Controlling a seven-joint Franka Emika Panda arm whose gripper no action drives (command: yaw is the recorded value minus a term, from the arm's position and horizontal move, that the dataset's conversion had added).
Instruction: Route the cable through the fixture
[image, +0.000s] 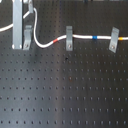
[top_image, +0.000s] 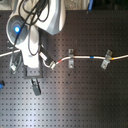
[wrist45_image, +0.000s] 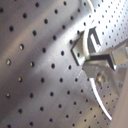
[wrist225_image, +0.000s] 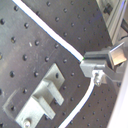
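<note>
White cable (image: 80, 37) already runs through the middle clip (image: 69, 38) and right clip (image: 114, 40) on the perforated desk (image: 65, 90). The end effector (image: 23, 31) grips the cable beside the left fixture (image: 27, 35), seemingly clenched on it, holding the slack low so it can seat there.

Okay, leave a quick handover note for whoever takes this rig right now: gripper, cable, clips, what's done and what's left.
Gripper: shut on the cable, at the first exterior view's left.
Cable: already runs through the middle clip and the right clip; red band beside the middle clip, blue band between the two.
Left clip: beside the gripper; cable not clearly seated.
Left: route the cable through it, then release.
</note>
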